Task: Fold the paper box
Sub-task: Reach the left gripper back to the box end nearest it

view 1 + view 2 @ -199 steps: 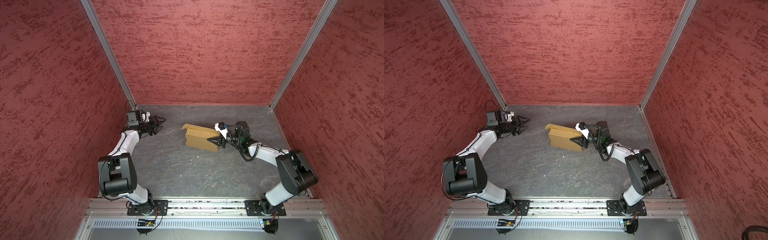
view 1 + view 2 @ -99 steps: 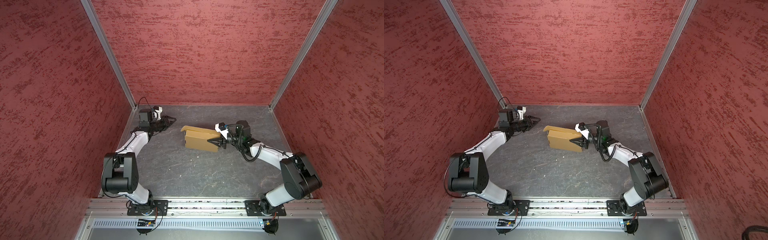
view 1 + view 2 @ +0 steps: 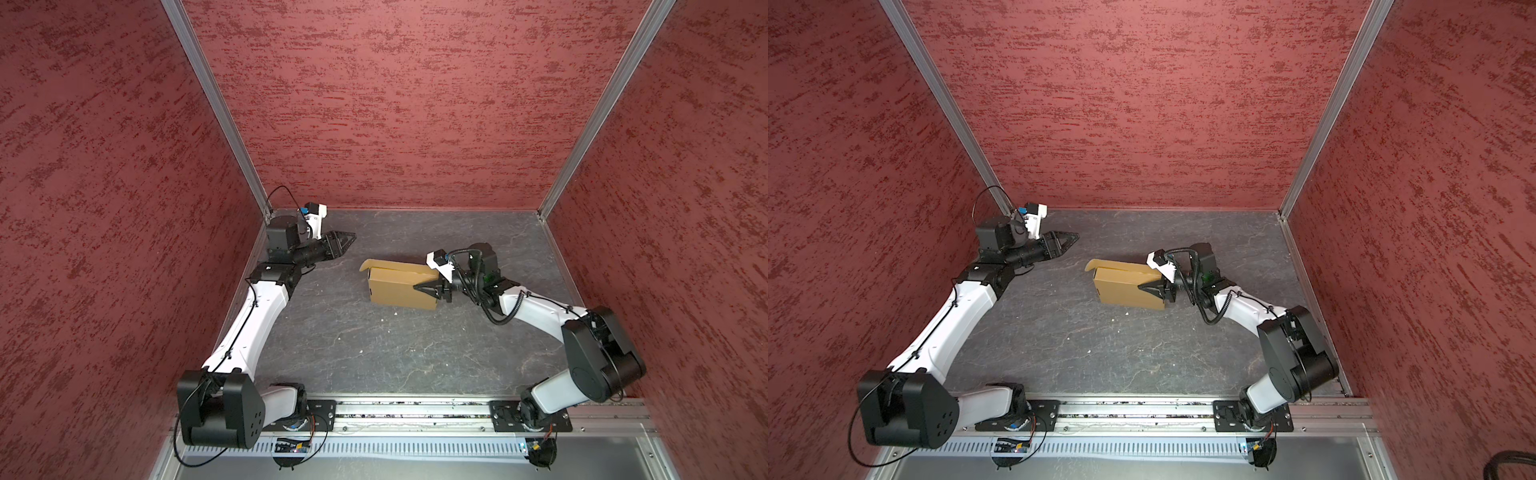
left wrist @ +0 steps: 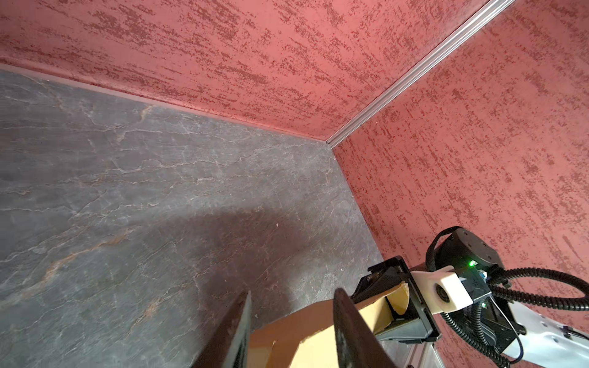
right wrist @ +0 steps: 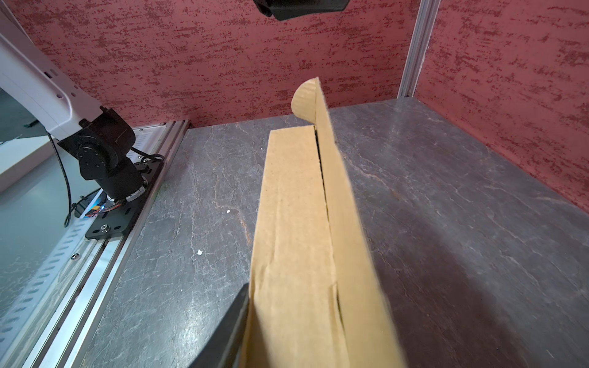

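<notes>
paper box: held up off the grey table in the right claw, near the centre in both top views, long edges running roughly left to right, skewed a touch.
right claw: in at the box's right end and clamped on it, jaws partly apart with the cardboard between them (only 1 finger shows in the right wrist view, pressed flat against the box's side).
left claw: up near the back-left corner, well apart from the box, jaws part-way open, with a clear gap between its 2 fingers and nothing in it.
rounded tab: pokes out past the box's left end, on the end of a long flap standing ajar along the back edge, with a dark slit beside it.
open table: a wide bare slab in front of the box, right down to the front rail; there's a clear lane between left claw and tab too.
back wall: a strip of table separates it from the box; the left claw sits nearer it.
</notes>
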Controlling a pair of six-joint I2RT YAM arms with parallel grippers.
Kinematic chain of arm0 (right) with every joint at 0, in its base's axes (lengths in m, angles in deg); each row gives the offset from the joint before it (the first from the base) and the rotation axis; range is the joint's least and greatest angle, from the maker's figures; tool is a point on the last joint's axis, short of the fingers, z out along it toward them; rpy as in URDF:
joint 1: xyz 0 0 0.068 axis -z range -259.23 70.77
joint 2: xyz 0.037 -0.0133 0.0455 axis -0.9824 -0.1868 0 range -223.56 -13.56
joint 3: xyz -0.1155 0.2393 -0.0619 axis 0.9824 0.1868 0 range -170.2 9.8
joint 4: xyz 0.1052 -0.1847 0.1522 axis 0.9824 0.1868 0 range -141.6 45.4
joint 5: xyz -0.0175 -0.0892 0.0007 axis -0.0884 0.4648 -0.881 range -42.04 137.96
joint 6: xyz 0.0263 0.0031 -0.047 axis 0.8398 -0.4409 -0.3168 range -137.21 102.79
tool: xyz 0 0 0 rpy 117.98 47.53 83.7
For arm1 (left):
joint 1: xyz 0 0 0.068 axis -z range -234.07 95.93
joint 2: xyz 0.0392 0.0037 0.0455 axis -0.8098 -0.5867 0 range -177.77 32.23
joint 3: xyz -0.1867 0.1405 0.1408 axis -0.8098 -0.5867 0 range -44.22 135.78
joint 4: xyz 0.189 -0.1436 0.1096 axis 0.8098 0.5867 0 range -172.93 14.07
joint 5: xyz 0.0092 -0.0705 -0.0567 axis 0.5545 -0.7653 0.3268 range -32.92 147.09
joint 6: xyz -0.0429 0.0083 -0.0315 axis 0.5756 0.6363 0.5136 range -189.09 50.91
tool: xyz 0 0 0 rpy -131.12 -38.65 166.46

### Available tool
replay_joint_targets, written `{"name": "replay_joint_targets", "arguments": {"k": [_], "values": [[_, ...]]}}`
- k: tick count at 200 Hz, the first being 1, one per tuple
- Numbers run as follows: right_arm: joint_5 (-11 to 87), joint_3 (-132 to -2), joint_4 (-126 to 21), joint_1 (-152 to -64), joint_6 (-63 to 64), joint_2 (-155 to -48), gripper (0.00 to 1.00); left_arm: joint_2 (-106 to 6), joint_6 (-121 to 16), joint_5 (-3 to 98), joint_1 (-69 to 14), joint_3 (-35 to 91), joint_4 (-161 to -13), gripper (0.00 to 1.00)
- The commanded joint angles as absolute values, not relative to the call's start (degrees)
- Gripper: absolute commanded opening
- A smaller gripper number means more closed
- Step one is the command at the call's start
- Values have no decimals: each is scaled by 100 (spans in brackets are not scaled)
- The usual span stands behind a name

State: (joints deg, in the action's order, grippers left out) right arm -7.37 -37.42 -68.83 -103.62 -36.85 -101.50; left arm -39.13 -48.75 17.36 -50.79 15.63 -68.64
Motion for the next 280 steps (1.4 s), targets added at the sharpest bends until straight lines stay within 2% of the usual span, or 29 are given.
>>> {"name": "replay_joint_targets", "arguments": {"k": [1,47,128,280], "values": [[-712,-3941,-6737,-10415,-3909,-10016,19,-3888,-5410,2009,-4939,1694,-5979,43],[-638,-3827,-6843,-10436,-3971,-10033,19,-3911,-5739,2651,-4483,1778,-5535,42],[-689,-3504,-7674,-10445,-3892,-10413,18,-3859,-5808,3077,-4296,1677,-5454,41],[-671,-3246,-8262,-10512,-3667,-10838,18,-4072,-5872,3729,-3870,1378,-5374,43]]}}
